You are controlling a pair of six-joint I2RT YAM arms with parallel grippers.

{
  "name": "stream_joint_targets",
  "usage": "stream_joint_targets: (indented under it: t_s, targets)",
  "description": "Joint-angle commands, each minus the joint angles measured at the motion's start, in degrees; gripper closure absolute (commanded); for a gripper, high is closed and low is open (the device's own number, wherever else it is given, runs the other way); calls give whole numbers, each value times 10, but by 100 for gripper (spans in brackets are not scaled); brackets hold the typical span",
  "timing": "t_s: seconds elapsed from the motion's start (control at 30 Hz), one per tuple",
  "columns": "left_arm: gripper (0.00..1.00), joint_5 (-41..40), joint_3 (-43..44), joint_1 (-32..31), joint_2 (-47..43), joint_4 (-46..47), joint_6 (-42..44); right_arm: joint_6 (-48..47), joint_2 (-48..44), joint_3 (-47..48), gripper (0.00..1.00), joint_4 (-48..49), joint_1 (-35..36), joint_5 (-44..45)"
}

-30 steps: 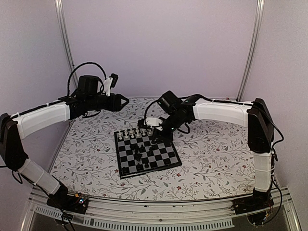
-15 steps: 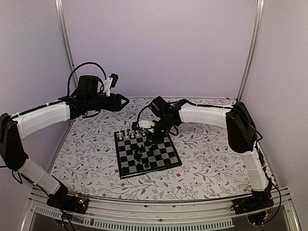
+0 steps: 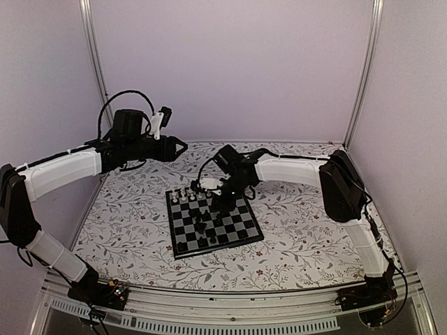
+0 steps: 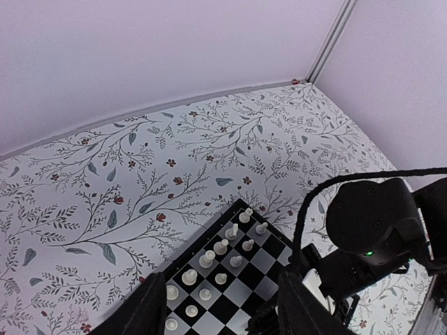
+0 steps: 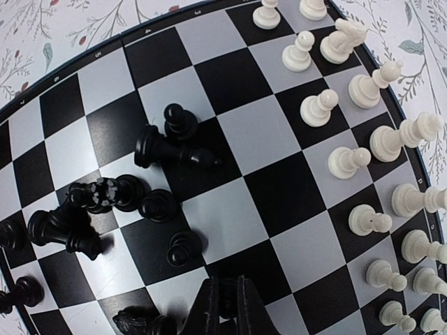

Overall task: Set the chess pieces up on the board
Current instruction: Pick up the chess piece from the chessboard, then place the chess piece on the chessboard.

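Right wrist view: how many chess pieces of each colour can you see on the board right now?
White pieces: 15, in two rows along the right edge.
Black pieces: about 9, clumped, several toppled, so the count is uncertain.
Total: about 24.

1. Robot lab test cell: plain lilac walls, with aluminium frame posts at the back corners.
2. Left arm and right arm are bolted to a metal rail at the near table edge, cables exposed.
3. Floral-covered table carries the board.
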Motion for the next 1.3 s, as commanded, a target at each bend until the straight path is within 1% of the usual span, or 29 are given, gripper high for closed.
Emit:
stream_joint_targets:
  t_s: [0.0,0.17,0.3,0.47,0.67,0.83,1.27]
  targets:
    - [44,7,11,8,-10,-1,-4,10,5,13,96,3,-1,-4]
    - [44,11,11,7,-9,0,-5,9,-29,-1,98,4,-2,3]
    - [44,11,11,8,-9,0,-5,3,-72,-43,99,10,-3,9]
    - [44,14,11,7,-9,1,-6,-7,-143,-135,100,28,-11,13]
    - [44,17,11,7,-8,1,-7,-29,-225,-245,100,43,-16,-10]
    - [44,23,11,8,-5,3,-11,-40,-235,-276,100,37,-16,-28]
    - [44,17,10,8,0,2,-7,-44,-198,-270,100,23,-17,-48]
